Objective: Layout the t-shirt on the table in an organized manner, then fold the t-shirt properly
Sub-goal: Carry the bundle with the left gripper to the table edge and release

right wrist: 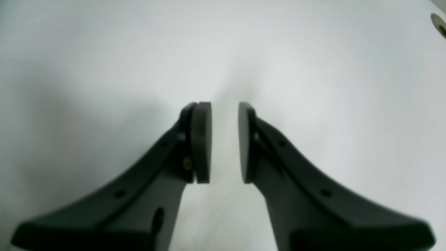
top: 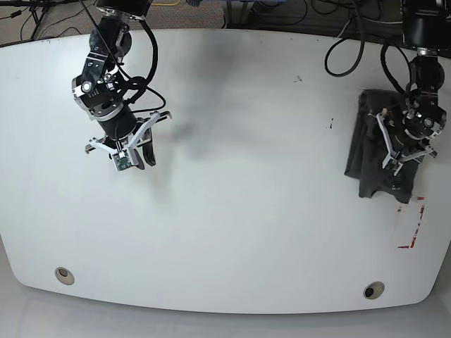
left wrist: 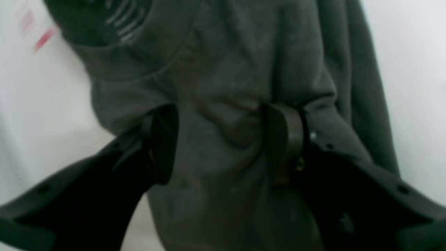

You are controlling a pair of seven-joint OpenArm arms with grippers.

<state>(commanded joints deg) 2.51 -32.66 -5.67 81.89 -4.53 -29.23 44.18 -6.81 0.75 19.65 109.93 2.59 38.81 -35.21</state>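
Left pincer: over the t-shirt, its pads set well apart with a puckered ridge of cloth between them; not clamped, though the pad on one side looks to be touching the fabric.
Right pincer: pads a small gap apart, nothing between them, hanging over bare surface toward the far left corner as the base camera sees it.
T-shirt: a loosely folded, narrow bundle close to the right edge of the surface, just behind the red mark; folded up, not laid out.
Risk, thin bite: if the left pincer shuts on that one ridge, I'd guess it takes a single layer and the rest drags or slips out.
Risk, edge: the bundle sits so near the right edge that a pull outward could drop cloth over it.
Risk, one-handed: with the right pincer well apart from the shirt, a lone lift would likely twist it rather than spread it.
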